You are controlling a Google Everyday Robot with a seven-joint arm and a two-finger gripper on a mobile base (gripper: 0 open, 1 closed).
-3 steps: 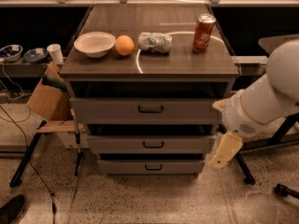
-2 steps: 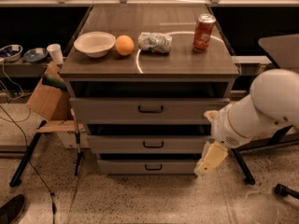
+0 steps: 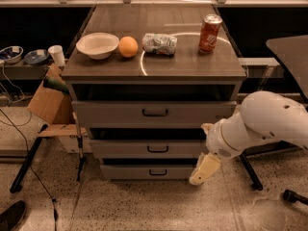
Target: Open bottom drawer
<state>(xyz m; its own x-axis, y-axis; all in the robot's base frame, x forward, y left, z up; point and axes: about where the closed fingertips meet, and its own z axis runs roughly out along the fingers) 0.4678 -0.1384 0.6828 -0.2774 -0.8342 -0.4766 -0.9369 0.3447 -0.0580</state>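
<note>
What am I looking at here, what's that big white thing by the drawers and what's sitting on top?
The white shape is a robot's arm; the beige piece at its end is its pincer, the part that grasps. It hangs low by the right end of the bottom drawer, holding nothing. That drawer looks shut, its black handle untouched. One camera looks down from the front. On the cabinet top stand a white bowl, an orange, a crumpled silvery packet and an upright red can.

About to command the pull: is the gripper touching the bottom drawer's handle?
Apart. The camera view shows the gripper at the right end of the bottom drawer, with bare grey front between it and the handle.
</note>
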